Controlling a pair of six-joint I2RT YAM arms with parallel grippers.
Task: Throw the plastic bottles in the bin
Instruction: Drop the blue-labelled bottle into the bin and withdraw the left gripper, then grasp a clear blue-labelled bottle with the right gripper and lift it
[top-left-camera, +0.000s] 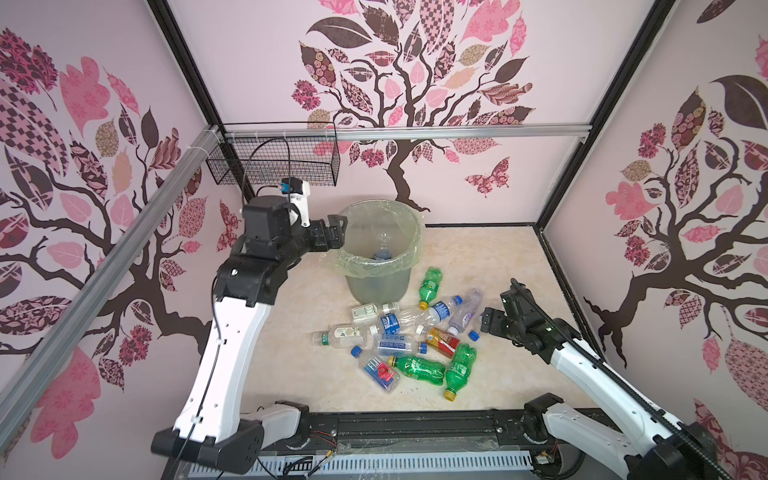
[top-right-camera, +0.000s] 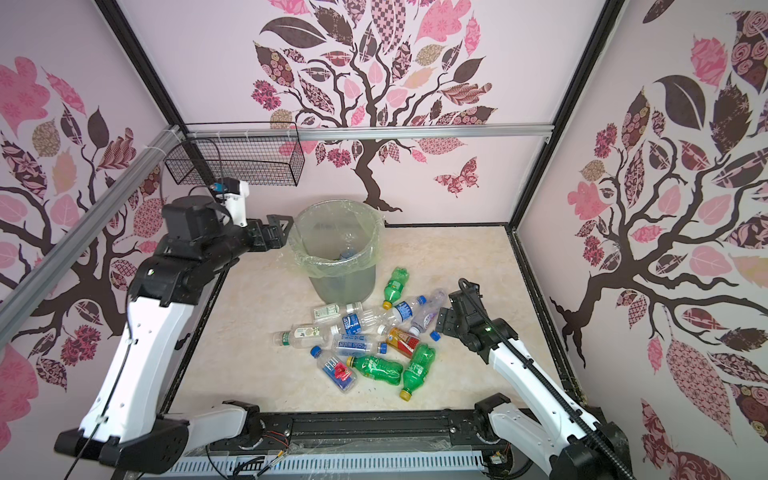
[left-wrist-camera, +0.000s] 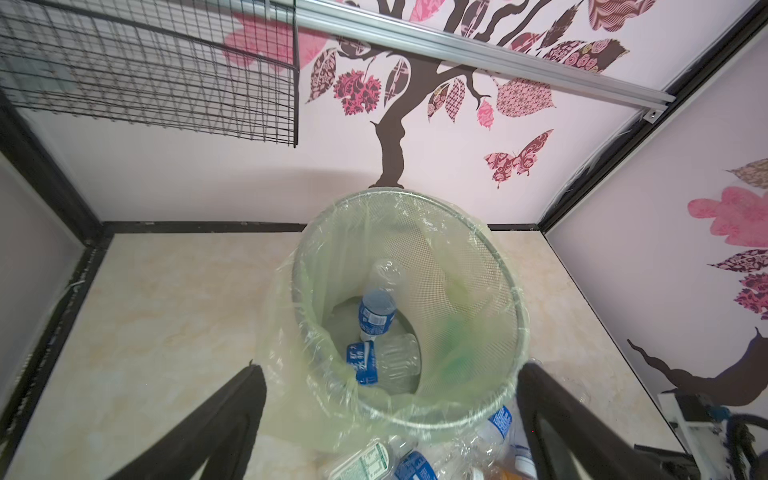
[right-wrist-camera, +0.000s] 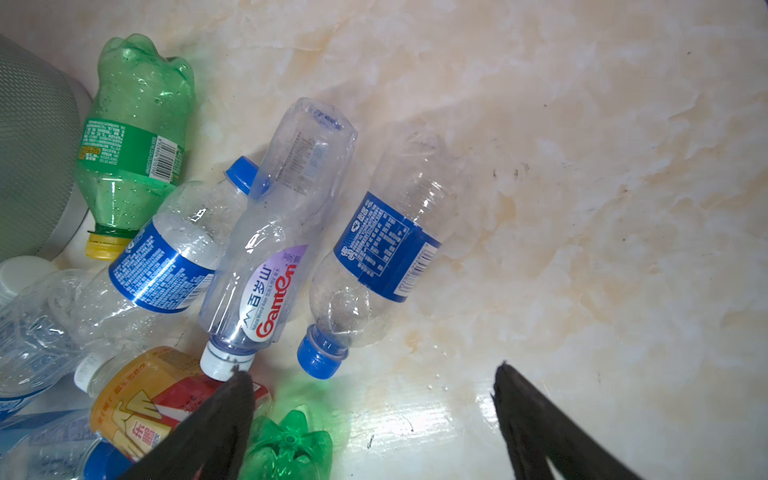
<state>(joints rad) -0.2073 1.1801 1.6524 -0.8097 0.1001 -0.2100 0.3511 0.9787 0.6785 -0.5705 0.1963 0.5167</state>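
Here, left fingers spread empty by mesh-walled, film-lined round bin, right fingers parted above crinkled clear bottles.

White shells and black joints clad both arms; black left gripper, black right gripper; ribbed black conduit at four o'clock.

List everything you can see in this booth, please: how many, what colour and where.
Table: one, cream marble pattern, the booth's floor.
Bin: one, grey-green with a clear liner, back middle of the table.
Plastic bottles on the table: about twelve, mostly clear or green with one amber, heaped in front of the bin.
Bottles in the bin: at least two, clear with blue labels, near its bottom.
Wire basket: one, black, hung on the back wall, left.
Left tool: one, black, open beside the bin's rim.
Right tool: one, black, open and empty at the heap's right edge.
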